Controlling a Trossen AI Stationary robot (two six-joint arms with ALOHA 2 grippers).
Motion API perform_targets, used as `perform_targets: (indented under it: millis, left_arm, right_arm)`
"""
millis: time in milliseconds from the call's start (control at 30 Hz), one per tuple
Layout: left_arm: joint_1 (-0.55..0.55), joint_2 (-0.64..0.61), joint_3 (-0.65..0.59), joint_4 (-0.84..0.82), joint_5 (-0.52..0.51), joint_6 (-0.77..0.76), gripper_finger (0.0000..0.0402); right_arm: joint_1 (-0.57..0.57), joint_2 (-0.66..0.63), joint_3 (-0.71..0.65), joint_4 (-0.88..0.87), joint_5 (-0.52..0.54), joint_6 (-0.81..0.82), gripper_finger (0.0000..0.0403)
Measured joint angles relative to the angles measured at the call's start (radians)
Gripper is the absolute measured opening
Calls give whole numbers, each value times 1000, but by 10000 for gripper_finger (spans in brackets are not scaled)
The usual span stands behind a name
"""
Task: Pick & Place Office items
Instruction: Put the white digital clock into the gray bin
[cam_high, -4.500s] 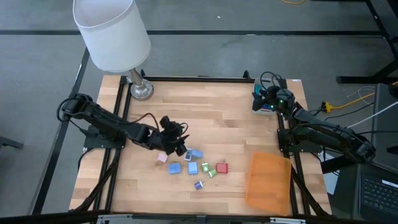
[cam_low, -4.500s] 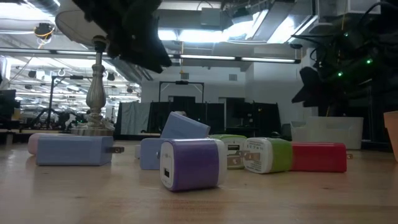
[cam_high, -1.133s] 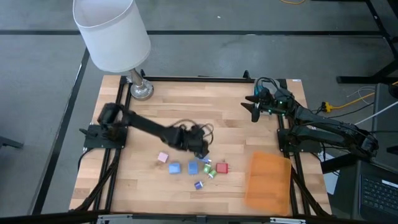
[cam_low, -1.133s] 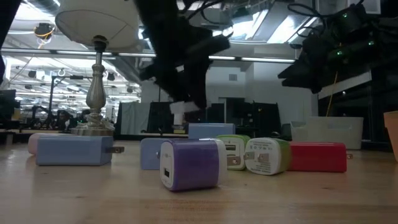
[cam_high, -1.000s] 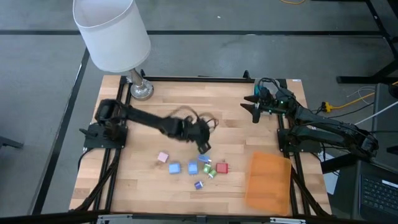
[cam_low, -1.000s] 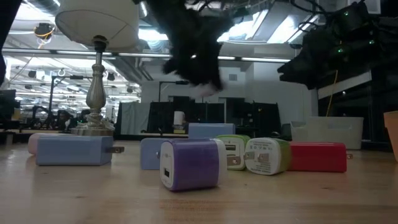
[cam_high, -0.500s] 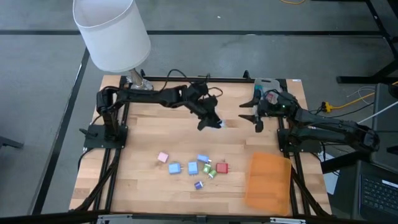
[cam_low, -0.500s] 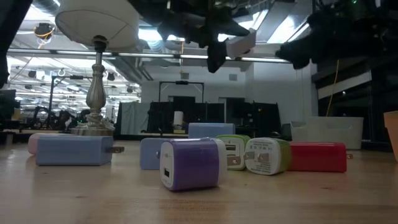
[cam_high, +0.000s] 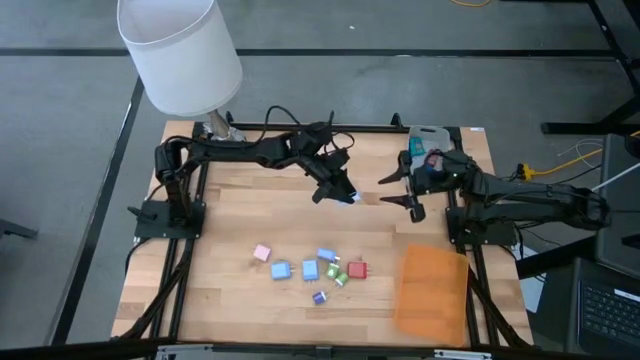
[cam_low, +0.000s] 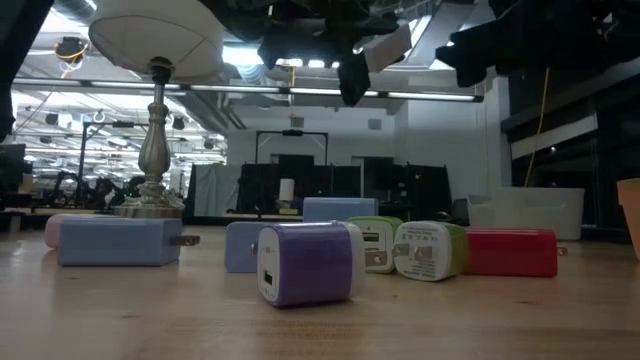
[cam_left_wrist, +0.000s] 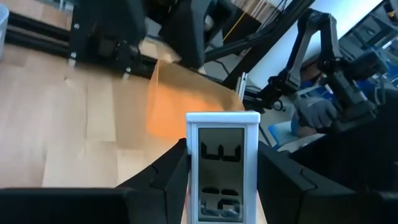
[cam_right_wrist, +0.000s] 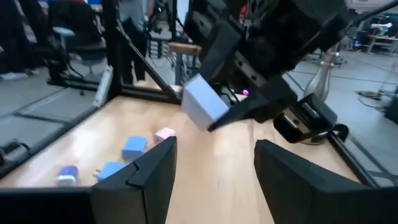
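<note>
Several small office items (cam_high: 320, 270) in pink, blue, green, red and purple lie in a loose cluster on the wooden table near its front; in the low view the purple one (cam_low: 305, 262) is nearest. High over the table's far middle, my left gripper (cam_high: 343, 192) is shut on a pale blue-white block (cam_left_wrist: 222, 168). My right gripper (cam_high: 397, 192) stands open just to the right of that block, its fingers pointing at it and nothing between them; the block (cam_right_wrist: 205, 106) shows ahead in its wrist view. My left gripper pinches the block by two opposite sides (cam_left_wrist: 191, 171) between its two fingers. The fingers (cam_left_wrist: 163, 177) run nearly level, pointing toward the table's right side. The block sticks out beyond the fingertips, one end face toward the wrist camera, lifted well clear of the table.
An open orange bin stands at the near right. A lamp with a white shade (cam_high: 180, 55) stands at the far left corner. A grey tray (cam_high: 428, 135) sits at the far right, behind my right arm.
My left gripper has risen from the cluster with the block and swung toward the far edge and my right gripper, tipping from pointing down to nearly level. My right gripper has come a little toward the table's middle and rolled.
</note>
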Motion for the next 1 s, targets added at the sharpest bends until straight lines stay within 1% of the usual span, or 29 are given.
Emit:
perform_targets:
  millis: [67,133,400,700,1000]
  left_arm:
    - [-4,0,1,15,0,-17,149]
    - [-8,0,1,18,0,-24,149]
    - [-31,31,2,21,3,-33,149]
    - [-36,32,2,52,4,-25,149]
    - [-36,32,2,48,5,-23,149]
  right_arm:
    - [20,31,10,2,33,-28,213]
    - [33,59,20,7,39,-43,213]
    - [72,134,77,12,33,-50,213]
    - [117,201,113,11,19,-59,213]
    - [149,280,161,11,19,-78,213]
